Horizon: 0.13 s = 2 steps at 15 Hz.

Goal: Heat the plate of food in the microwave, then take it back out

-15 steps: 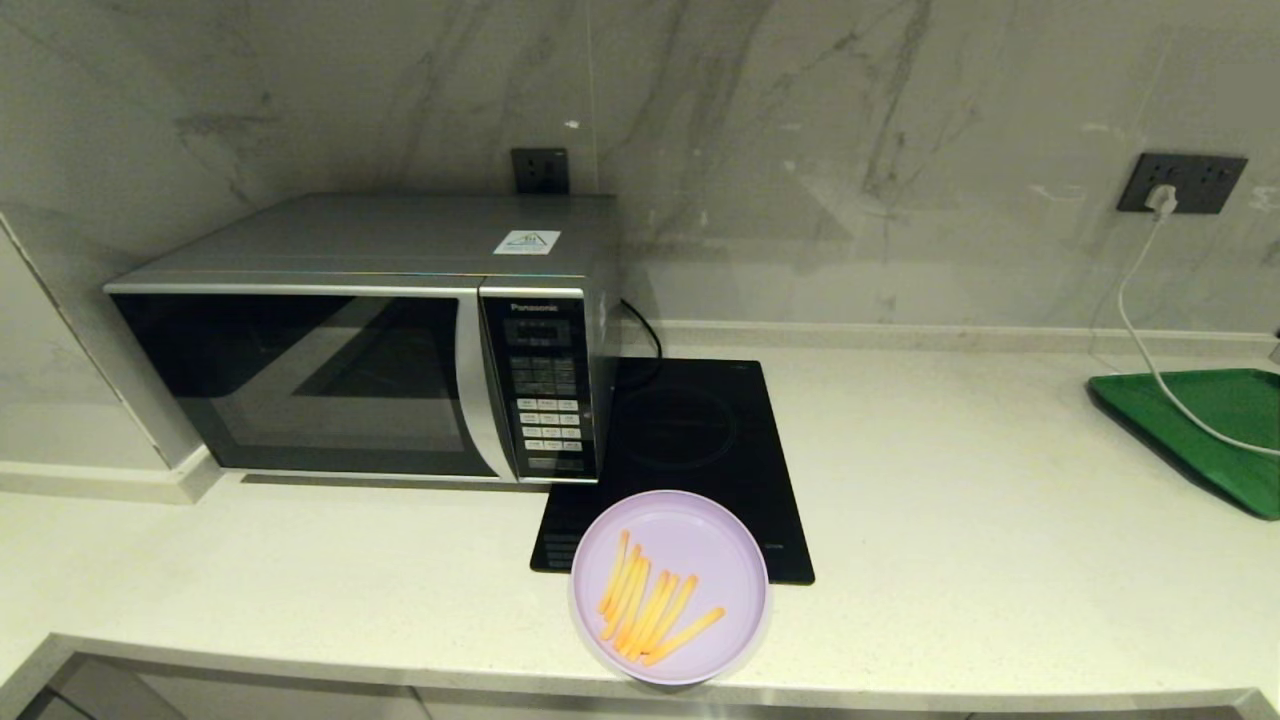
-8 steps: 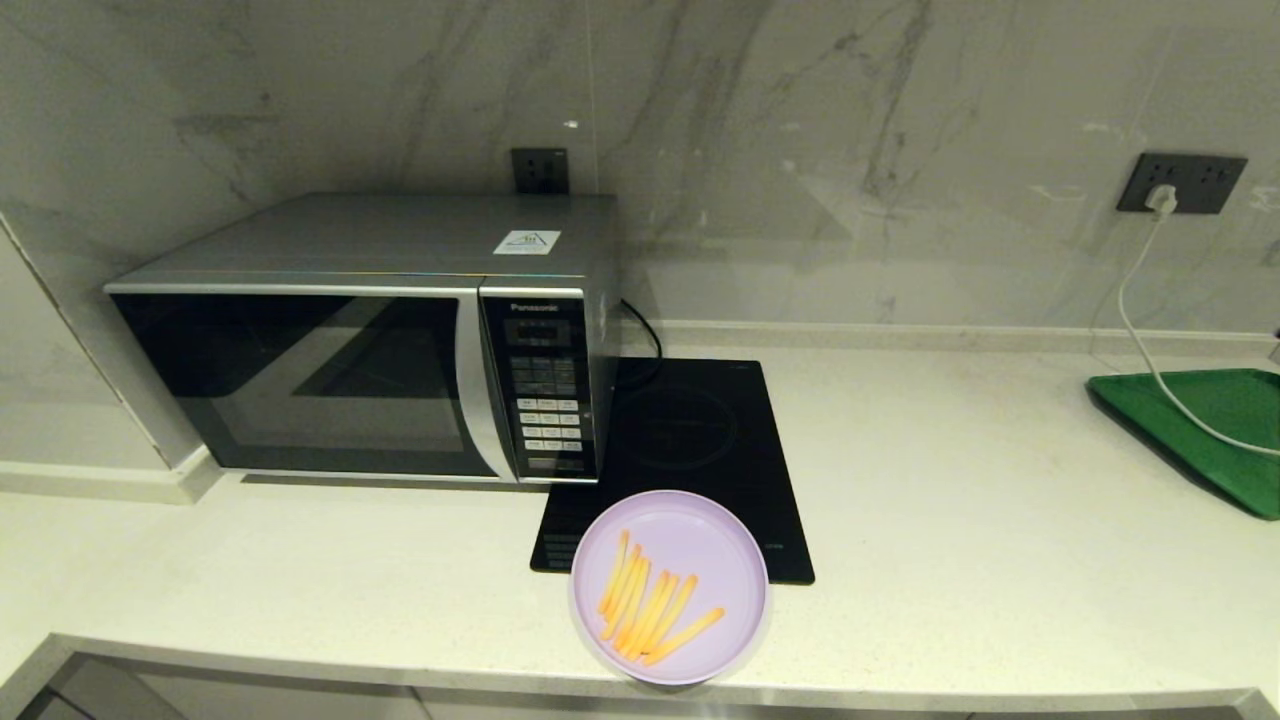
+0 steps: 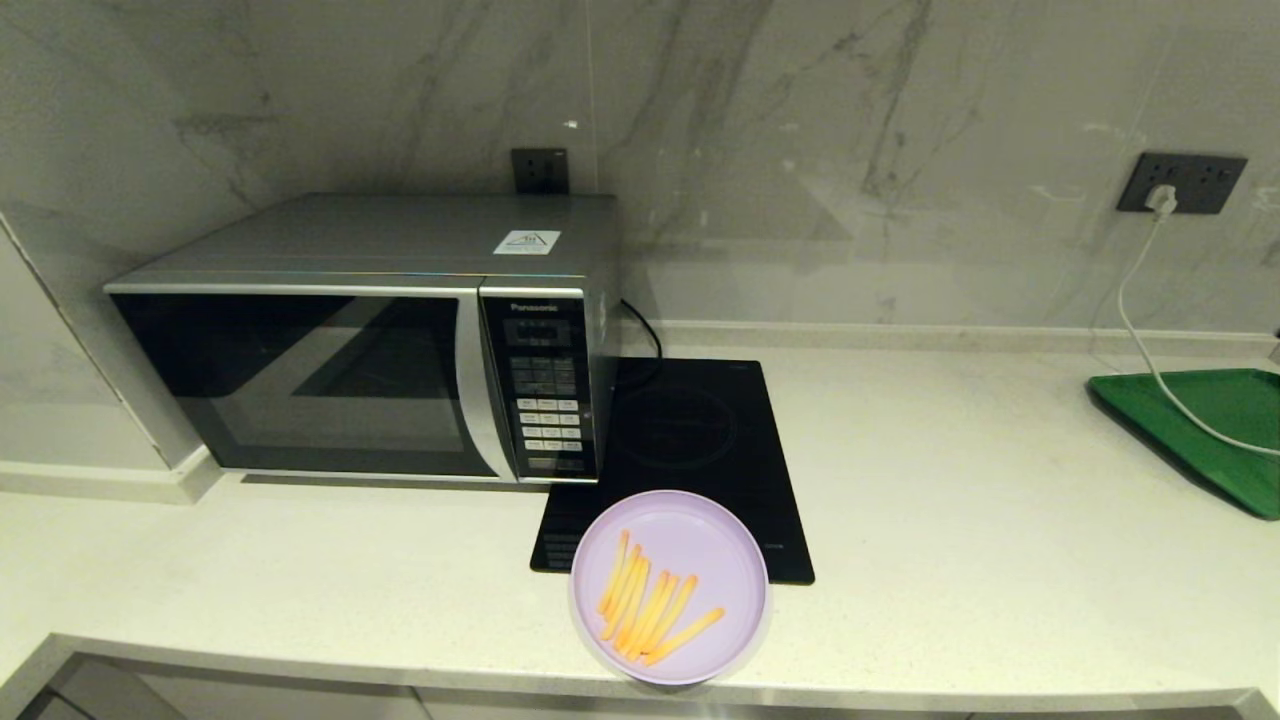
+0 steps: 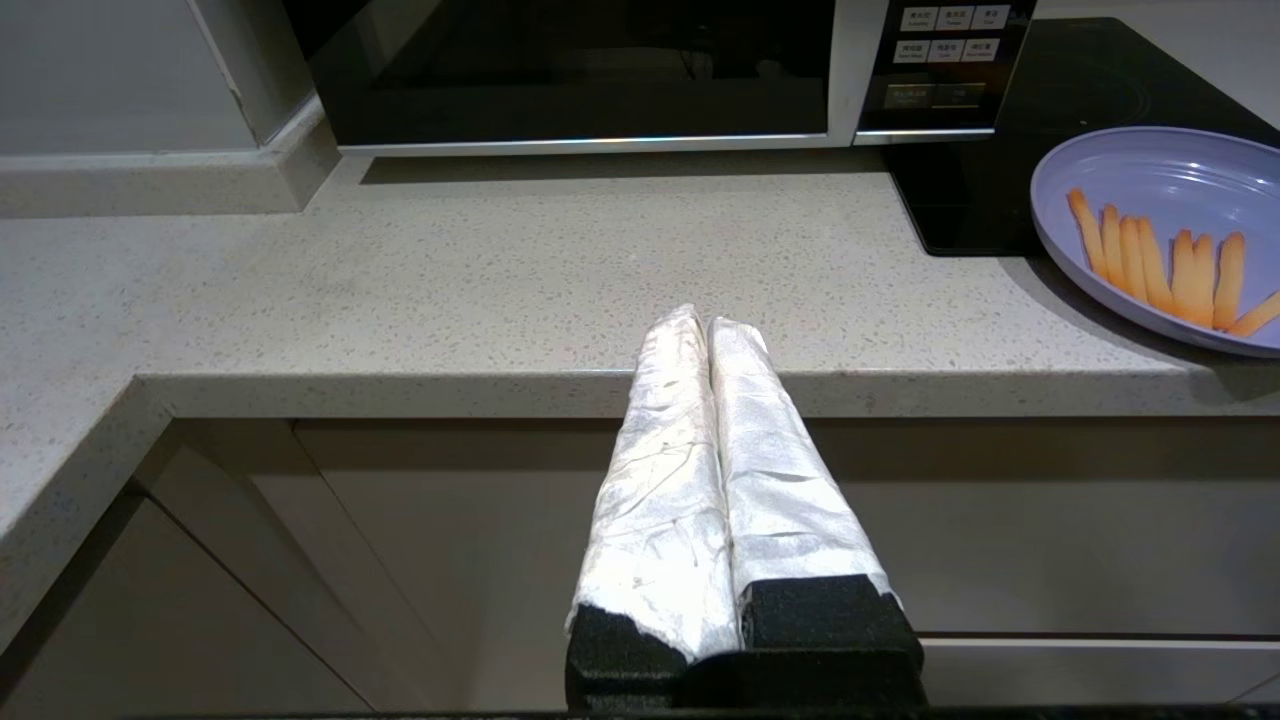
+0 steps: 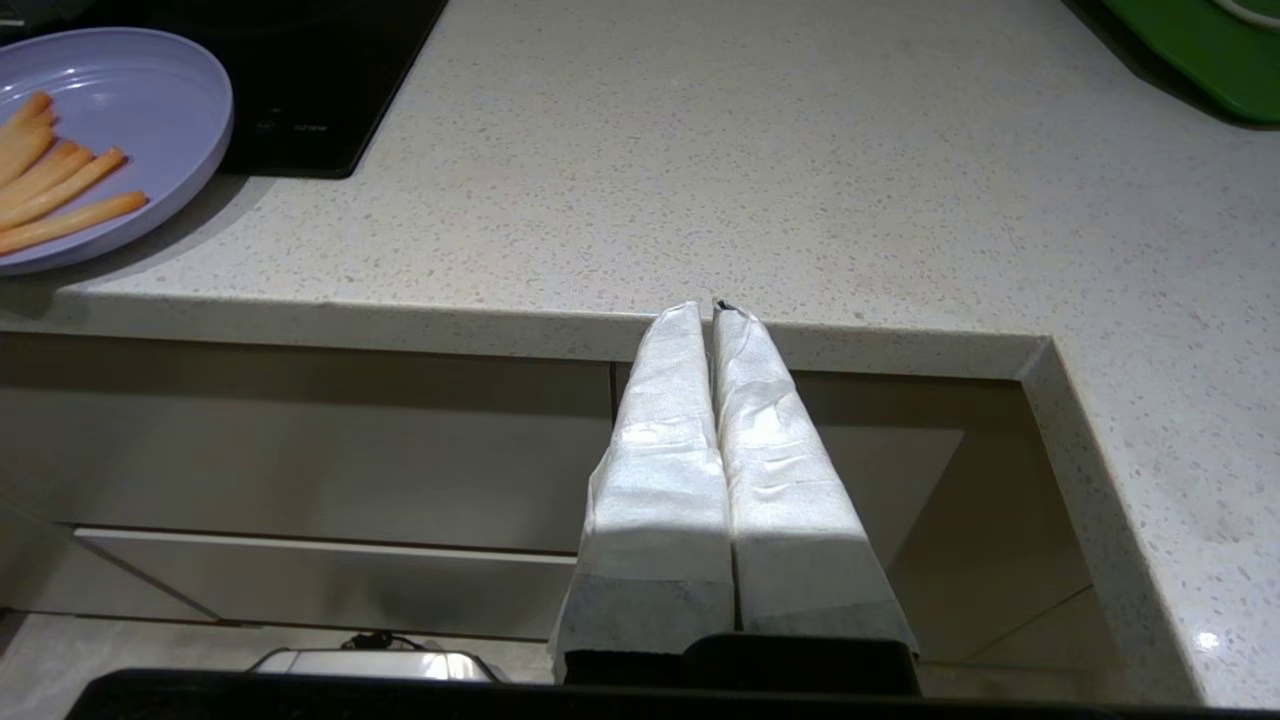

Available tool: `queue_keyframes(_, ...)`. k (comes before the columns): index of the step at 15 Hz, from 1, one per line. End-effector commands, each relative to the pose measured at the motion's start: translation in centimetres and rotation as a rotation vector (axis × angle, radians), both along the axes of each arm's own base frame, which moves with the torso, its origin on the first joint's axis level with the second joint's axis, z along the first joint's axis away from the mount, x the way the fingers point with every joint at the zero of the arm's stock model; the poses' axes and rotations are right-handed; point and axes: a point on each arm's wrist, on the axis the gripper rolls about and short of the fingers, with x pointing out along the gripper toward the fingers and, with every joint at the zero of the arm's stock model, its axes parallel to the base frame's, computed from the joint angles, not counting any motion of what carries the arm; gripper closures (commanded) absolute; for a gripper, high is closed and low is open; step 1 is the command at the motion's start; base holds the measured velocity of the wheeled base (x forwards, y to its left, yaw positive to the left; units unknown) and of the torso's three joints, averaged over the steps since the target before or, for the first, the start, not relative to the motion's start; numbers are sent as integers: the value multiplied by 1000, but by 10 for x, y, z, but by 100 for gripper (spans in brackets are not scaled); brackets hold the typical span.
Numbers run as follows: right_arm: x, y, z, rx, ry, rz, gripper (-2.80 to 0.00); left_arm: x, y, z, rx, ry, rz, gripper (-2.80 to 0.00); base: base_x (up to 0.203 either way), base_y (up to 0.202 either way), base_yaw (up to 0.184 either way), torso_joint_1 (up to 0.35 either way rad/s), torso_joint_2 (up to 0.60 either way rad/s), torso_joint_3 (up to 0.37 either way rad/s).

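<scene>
The lilac plate of food (image 3: 669, 586) sits at the counter's front edge, partly on the black hob, with several yellow-orange fries (image 3: 648, 605) on it. It also shows in the left wrist view, plate (image 4: 1160, 235), and in the right wrist view, plate (image 5: 95, 140). The silver microwave (image 3: 380, 335) stands at the back left with its dark glass door closed. Neither arm shows in the head view. My left gripper (image 4: 705, 325) is shut and empty, held above and in front of the counter edge, left of the plate. My right gripper (image 5: 708, 315) is shut and empty at the counter edge, right of the plate.
A black induction hob (image 3: 690, 450) lies right of the microwave. A green tray (image 3: 1215, 430) sits at the far right with a white cable (image 3: 1150, 340) running over it from a wall socket. Cabinet fronts (image 4: 400, 540) lie below the counter edge.
</scene>
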Motion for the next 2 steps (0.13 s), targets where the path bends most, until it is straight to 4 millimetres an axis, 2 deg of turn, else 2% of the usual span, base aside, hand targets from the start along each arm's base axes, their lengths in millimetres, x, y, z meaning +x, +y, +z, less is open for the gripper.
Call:
queue_keyframes(1, 0, 0, 0, -2, 4, 1, 0, 0, 0, 0, -1, 2, 0, 0, 0, 0, 0, 0, 0, 0)
queue_keyframes(2, 0, 0, 0, -13, 2, 4, 0, 0, 0, 0, -1, 1, 0, 0, 0, 0, 0, 0, 0, 0)
